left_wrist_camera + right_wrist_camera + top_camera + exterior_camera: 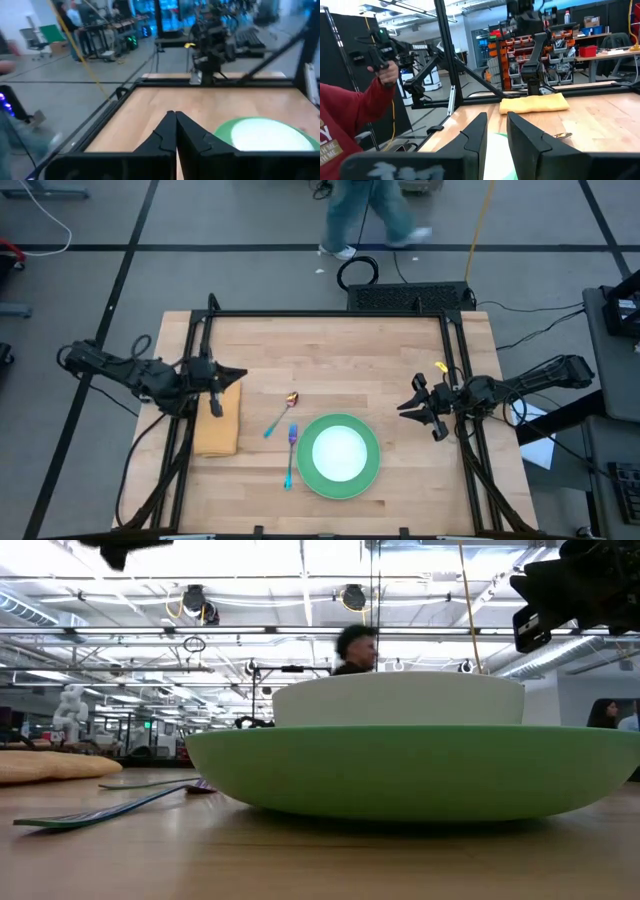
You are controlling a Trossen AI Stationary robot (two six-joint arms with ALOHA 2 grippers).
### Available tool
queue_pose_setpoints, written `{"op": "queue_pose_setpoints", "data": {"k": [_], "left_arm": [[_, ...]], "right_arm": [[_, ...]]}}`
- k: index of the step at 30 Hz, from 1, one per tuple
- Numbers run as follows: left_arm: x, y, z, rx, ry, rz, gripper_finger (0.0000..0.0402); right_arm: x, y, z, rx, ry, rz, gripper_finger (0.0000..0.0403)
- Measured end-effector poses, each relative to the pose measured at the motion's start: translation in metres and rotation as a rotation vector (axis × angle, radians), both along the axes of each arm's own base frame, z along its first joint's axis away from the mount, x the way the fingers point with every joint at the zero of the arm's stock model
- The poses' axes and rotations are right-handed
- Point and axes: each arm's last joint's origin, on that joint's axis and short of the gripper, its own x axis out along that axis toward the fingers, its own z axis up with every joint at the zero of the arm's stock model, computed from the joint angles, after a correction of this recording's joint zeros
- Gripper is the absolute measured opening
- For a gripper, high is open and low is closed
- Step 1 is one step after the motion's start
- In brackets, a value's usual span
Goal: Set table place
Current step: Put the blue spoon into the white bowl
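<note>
The big round green plate [340,458] sits toward the near edge of the light-wood butcher-block bench [330,350], and the smaller white bowl [340,452] rests inside it, so the centre of the place setting looks done. Just beside the plate on the left arm's side lies the blue-handled fork [291,456], roughly parallel to the plate's rim. The blue-handled copper-bowled spoon [281,414] lies slanted a little farther from the plate, which suggests it is not yet squared up. The tan folded cloth [219,420] lies well apart from the plate, near the bench's black frame on the left arm's side. The left gripper [238,377] hangs above the cloth's far end with its fingers clenched together on nothing. The right gripper [410,402] waits on the plate's other side near the frame, jaws slightly parted and empty. Bare wood stretches from the plate to the far edge, leaving plenty of room to move; the frame rails hem in both sides.
</note>
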Motion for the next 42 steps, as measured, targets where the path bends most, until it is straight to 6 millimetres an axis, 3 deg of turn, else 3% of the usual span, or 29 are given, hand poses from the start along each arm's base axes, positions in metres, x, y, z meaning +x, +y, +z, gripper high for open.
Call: {"op": "queue_pose_setpoints", "data": {"k": [5, 14, 27, 36, 39, 42], "left_arm": [[-0.005, 0.002, -0.032, -0.037, -0.117, 0.008, 0.0002], [-0.009, 0.004, -0.083, -0.055, -0.122, 0.01, 0.0001], [-0.021, 0.008, -0.103, -0.018, -0.162, -0.002, 0.0001], [-0.019, 0.012, -0.135, -0.026, -0.094, 0.088, 0.0], [-0.019, 0.014, -0.135, -0.041, -0.092, 0.109, 0.0001], [-0.019, 0.015, -0.135, -0.028, -0.092, 0.12, 0.0008]], "right_arm": [[0.0, 0.0, 0.001, -0.006, -0.007, -0.004, 0.0066], [0.0, 0.0, 0.001, -0.014, -0.019, -0.007, 0.0066], [0.0, 0.0, 0.003, -0.051, -0.046, -0.028, 0.0066], [0.008, -0.004, -0.005, -0.027, 0.037, -0.2, 0.0066], [0.011, -0.006, -0.011, 0.02, 0.107, -0.226, 0.0066], [0.017, -0.007, -0.024, 0.017, 0.283, -0.246, 0.0066]]}}
